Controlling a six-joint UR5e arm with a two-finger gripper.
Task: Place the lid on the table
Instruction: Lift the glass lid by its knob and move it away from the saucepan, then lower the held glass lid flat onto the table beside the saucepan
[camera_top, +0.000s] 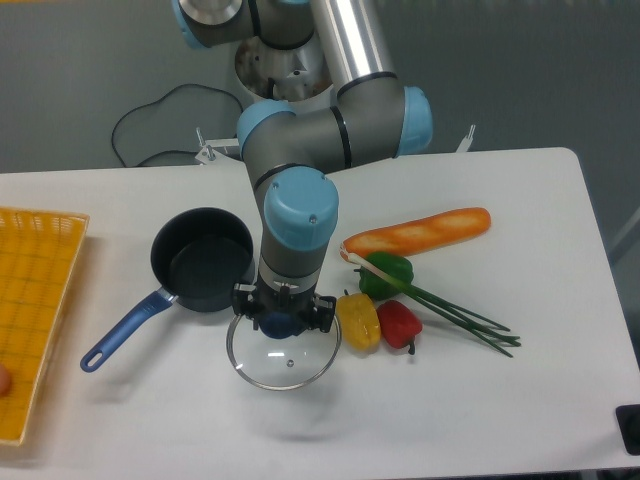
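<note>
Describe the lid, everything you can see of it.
The lid is a round pane of clear glass with a thin metal rim and a blue knob at its centre. The gripper is closed on that knob from above, holding the lid roughly level. It sits in front of the saucepan, no longer over it, with the yellow pepper just beside its right edge. A faint shadow on the table below suggests it is not set down yet.

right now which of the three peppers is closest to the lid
The yellow pepper. It sits right beside the lid rim, while the red pepper and green pepper lie farther right.
</note>
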